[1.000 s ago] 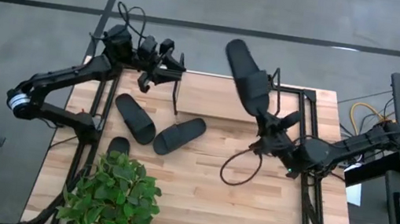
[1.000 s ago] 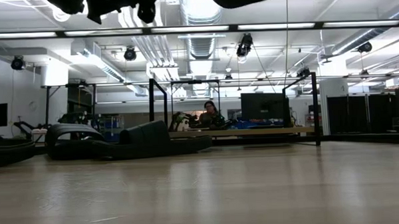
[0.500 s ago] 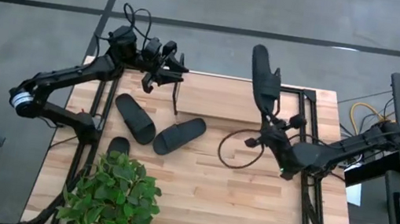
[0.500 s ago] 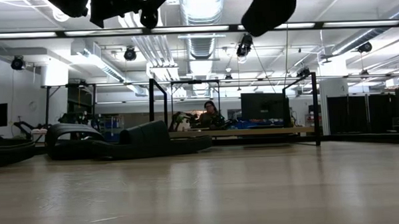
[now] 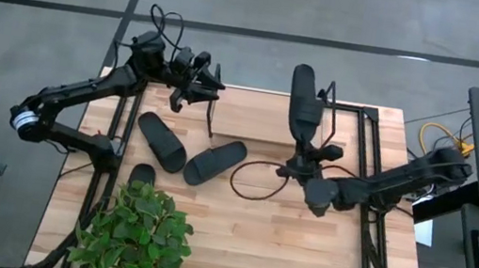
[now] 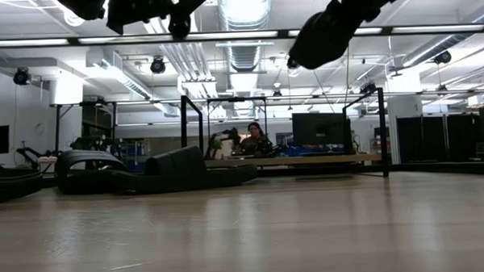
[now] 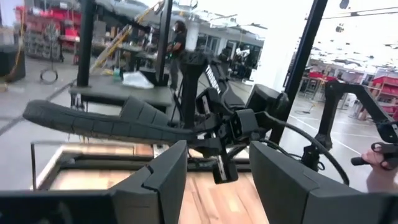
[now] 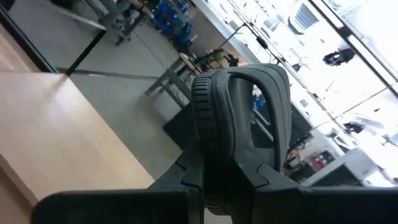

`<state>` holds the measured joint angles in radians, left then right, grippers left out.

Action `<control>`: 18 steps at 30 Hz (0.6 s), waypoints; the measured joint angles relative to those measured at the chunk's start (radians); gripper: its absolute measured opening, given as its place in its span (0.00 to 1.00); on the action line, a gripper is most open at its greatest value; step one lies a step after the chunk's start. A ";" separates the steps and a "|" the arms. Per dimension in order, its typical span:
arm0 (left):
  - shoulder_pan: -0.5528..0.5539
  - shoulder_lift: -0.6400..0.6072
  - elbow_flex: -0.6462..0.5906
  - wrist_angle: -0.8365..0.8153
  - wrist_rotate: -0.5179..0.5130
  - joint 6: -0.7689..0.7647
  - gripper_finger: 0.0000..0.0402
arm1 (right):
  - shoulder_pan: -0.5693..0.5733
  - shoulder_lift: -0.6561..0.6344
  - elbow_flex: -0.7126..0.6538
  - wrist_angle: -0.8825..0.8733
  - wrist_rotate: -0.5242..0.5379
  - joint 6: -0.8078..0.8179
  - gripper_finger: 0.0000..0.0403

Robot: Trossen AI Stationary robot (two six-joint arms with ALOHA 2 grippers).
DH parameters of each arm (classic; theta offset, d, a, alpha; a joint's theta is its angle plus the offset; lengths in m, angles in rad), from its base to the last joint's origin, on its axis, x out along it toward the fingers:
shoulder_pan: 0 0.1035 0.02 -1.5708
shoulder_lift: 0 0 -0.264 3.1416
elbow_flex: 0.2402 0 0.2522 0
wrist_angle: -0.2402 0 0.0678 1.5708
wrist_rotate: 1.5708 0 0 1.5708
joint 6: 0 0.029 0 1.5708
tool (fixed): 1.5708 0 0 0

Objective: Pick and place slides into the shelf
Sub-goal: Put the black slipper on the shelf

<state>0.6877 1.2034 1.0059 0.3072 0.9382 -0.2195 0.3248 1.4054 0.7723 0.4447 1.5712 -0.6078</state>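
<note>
The right claw point(image 5: 297, 160) is clamped on one slide point(image 5: 300, 101), holding it in the air over the far middle of the worktop point(image 5: 299, 247), heel pointing to about twelve o'clock. A second ago that slide leaned toward eleven o'clock and sat further left; since then the right arm has swung in from the three o'clock side, its wrist now nearer the worktop's centre, and the slide stands almost straight up the picture. In the right wrist view the slide's strap point(image 8: 249, 118) arches just beyond the fingers, which pinch the sole.

The left claw point(image 5: 198, 80) hovers at the far left edge, around eleven o'clock, fingers parted with nothing between them; it has barely shifted.

Two slides point(image 5: 162, 142) point(image 5: 214, 162) lie on the worktop left of centre, their near ends close together, possibly touching. A fourth slide point(image 5: 142, 175) peeks out beside the potted plant point(image 5: 134, 237) at seven o'clock. The shelf point(image 6: 295, 160) shows at the far edge in the low view.
</note>
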 joint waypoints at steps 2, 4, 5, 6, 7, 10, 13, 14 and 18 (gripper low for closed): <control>0.000 0.000 0.000 -0.010 0.000 0.008 0.40 | -0.005 0.003 0.000 0.000 -0.003 -0.015 0.06; 0.000 -0.001 0.000 -0.011 0.000 0.039 0.40 | -0.006 -0.014 0.002 0.003 -0.003 -0.003 0.06; 0.000 -0.001 0.000 -0.012 0.000 0.062 0.40 | -0.006 -0.030 0.003 0.005 -0.004 0.003 0.06; 0.000 -0.001 0.000 -0.011 -0.001 0.092 0.40 | 0.002 -0.047 0.003 0.005 -0.004 0.005 0.06; 0.000 -0.001 0.000 -0.011 -0.001 0.130 0.40 | 0.011 -0.065 0.003 0.008 -0.003 0.006 0.06; -0.002 -0.001 0.000 -0.001 -0.003 0.249 0.40 | 0.047 -0.131 0.003 0.008 -0.037 0.028 0.06; -0.018 0.002 0.002 0.036 -0.005 0.319 0.40 | 0.082 -0.210 0.003 0.008 -0.148 0.084 0.06; -0.027 0.005 0.006 0.056 -0.006 0.342 0.40 | 0.093 -0.236 0.003 0.009 -0.187 0.102 0.06; -0.084 0.006 0.016 0.105 -0.054 0.474 0.40 | 0.127 -0.323 0.003 -0.001 -0.290 0.155 0.06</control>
<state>0.6040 1.2095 1.0215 0.4119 0.8845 0.2546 0.4522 1.0827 0.7757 0.4432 1.2817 -0.4527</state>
